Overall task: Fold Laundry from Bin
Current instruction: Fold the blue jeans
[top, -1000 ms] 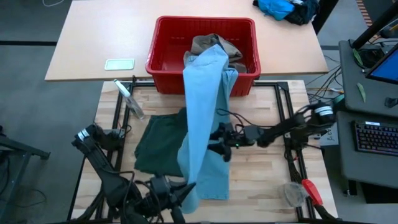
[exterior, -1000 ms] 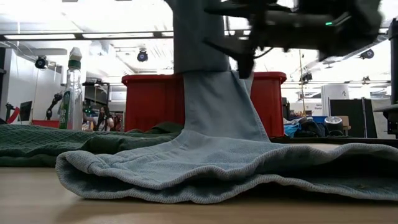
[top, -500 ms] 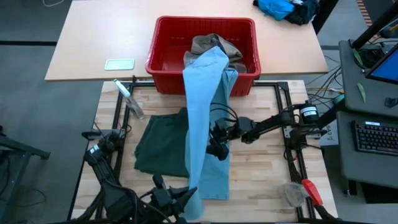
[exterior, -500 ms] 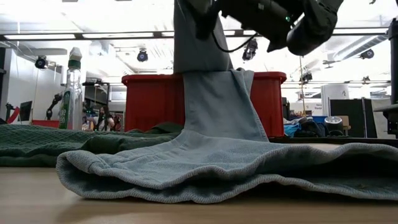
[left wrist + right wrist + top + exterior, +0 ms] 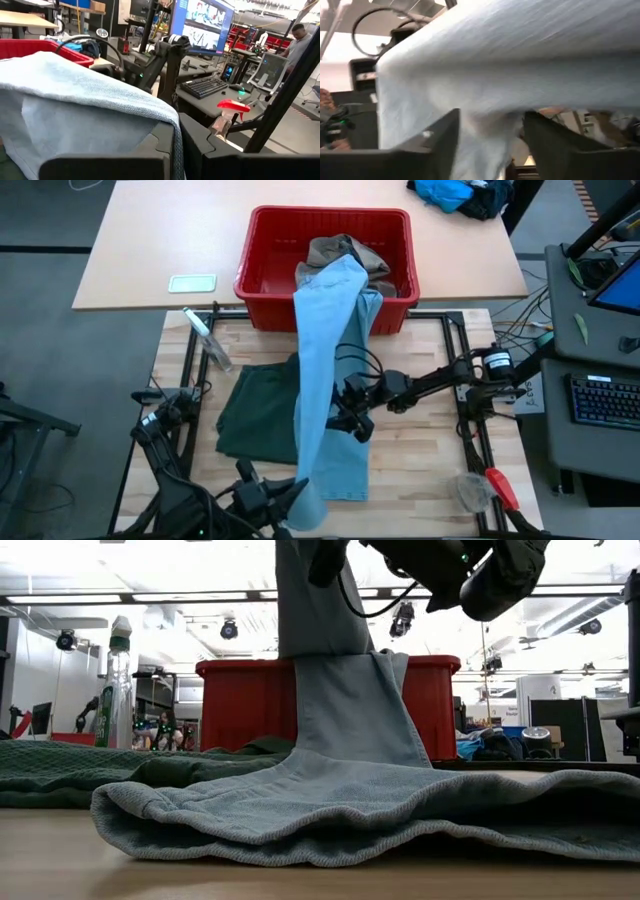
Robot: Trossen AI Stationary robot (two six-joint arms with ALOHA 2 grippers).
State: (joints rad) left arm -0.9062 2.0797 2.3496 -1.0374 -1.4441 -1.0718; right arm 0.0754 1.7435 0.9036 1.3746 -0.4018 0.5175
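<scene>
- Left gripper [image 5: 303,502] fingers still pinching trousers [image 5: 325,355] hem, still near bench [image 5: 420,480] edge
- Right gripper [image 5: 345,418] moved in mid-leg, fingers spread around cloth; second grip pending

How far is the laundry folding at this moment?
Done: the green shorts lie out of the red bin, folded. In hand: the left pincer is shut on the light blue trousers, which trail from the bin; the right pincer is at their middle. Left: the khaki piece in the bin, the trousers' folding.
</scene>
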